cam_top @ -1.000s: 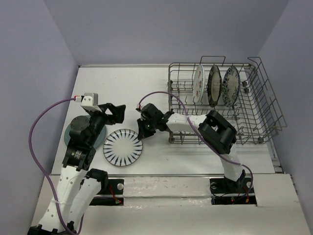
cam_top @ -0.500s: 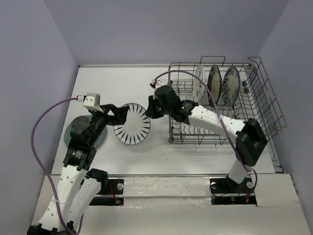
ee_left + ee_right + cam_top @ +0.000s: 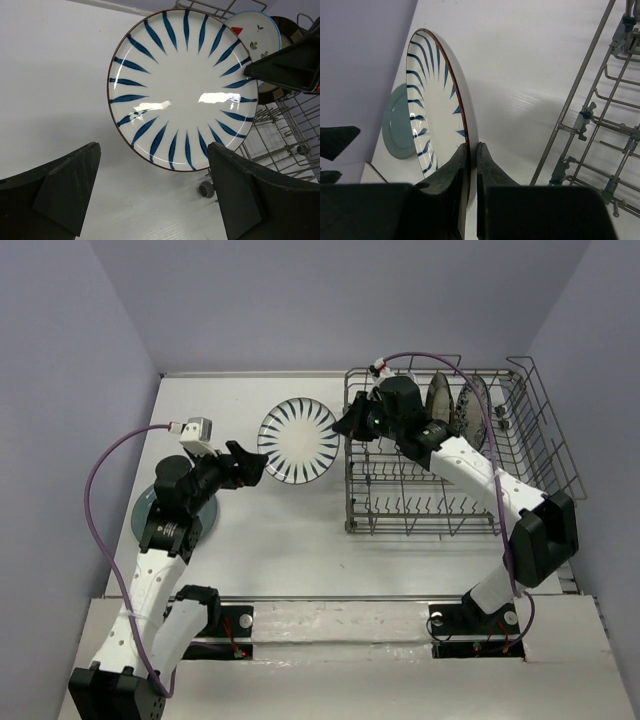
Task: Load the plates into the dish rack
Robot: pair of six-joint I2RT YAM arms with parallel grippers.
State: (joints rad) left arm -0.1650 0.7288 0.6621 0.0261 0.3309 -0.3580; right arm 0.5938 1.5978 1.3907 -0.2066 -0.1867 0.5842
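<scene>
Blue-striped plate (image 3: pixel 298 442), lifted off the counter (image 3: pixel 300 540), now rides clamped in the right jaws beside the dish rack (image 3: pixel 545 455); left jaws wide.

The blue-striped plate (image 3: pixel 298 441), flat on the desk (image 3: pixel 300 560) near the arms a second ago, now hangs tilted in the air just left of the dish rack (image 3: pixel 530 440) — lifted far and right, its rim pinched in the right fingers (image 3: pixel 455 170). The left fingers (image 3: pixel 65 195) have edged right, spread wide toward the plate's face.
</scene>
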